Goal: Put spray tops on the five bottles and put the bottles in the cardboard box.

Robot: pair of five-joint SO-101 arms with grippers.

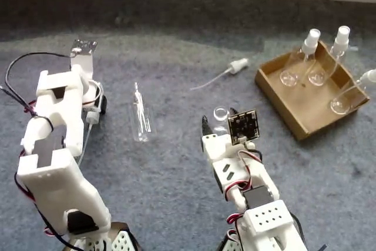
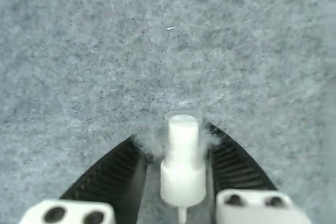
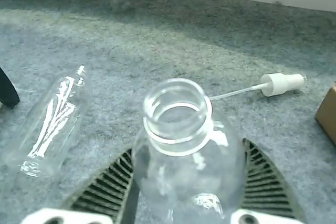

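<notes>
Left gripper (image 2: 175,137) clamping spray top (image 2: 182,166), right gripper (image 3: 188,148) clasping uncapped bottle (image 3: 178,114)

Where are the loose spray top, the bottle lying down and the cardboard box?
loose spray top (image 1: 239,65), high view, on its white head.
lying bottle (image 1: 141,120), high view, on its glass body.
cardboard box (image 1: 279,108), high view, on its near wall.

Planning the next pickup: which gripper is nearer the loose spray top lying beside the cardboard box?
Right. The right gripper is just below the loose spray top in the high view; the left gripper is far off, past the lying bottle.
</notes>
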